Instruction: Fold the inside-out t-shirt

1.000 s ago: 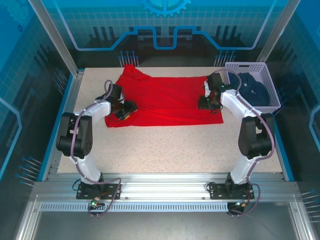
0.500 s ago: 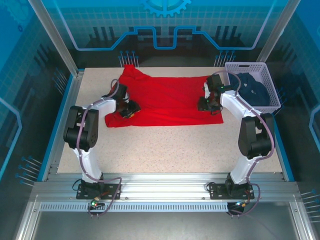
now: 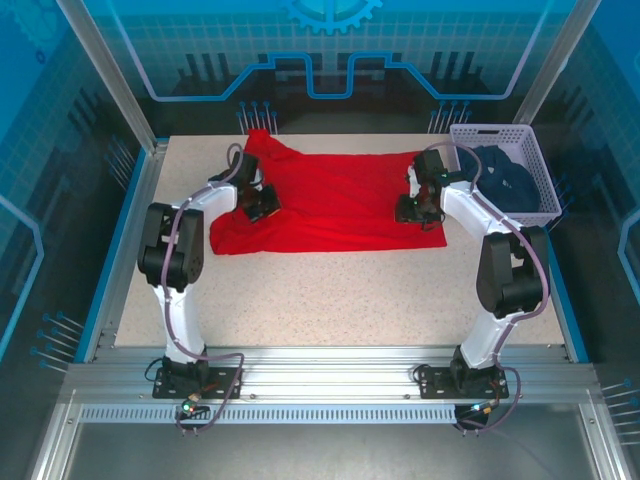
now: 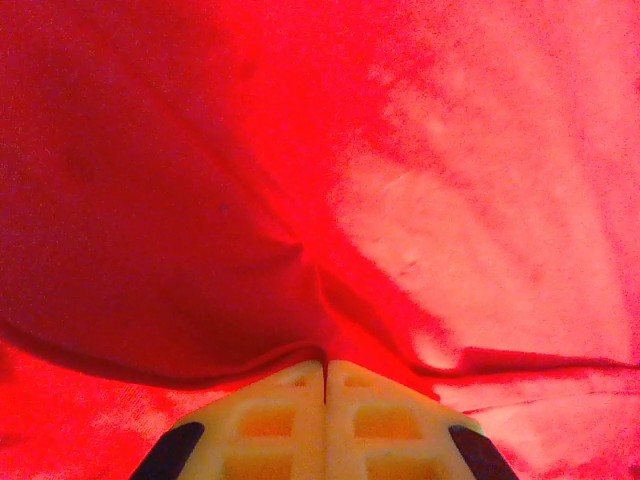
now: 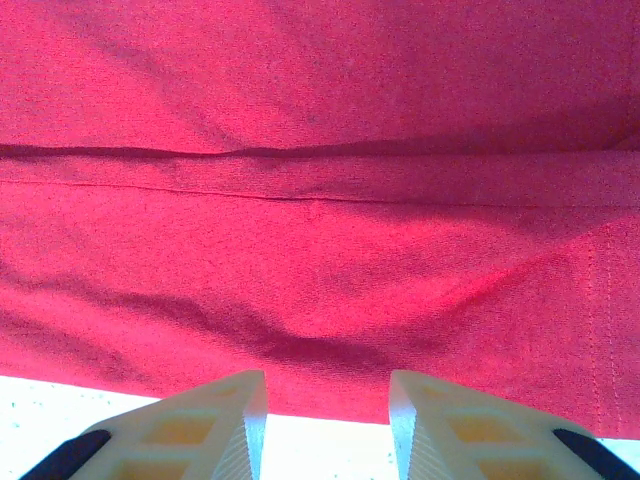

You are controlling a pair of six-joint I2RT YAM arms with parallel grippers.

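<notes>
Inventory: one red t-shirt, at both grippers. One white basket, outboard of the right gripper, containing one navy garment. Two grippers: left gripper, right gripper. One table.

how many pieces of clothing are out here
2: the red t-shirt spread flat across the far half of the table, and a dark navy garment in the white basket at the far right corner. More could lie hidden beneath it in the basket.

Top view bright, even and sharp — left wrist close-up soft, the t-shirt glaring pinkish at right.
</notes>
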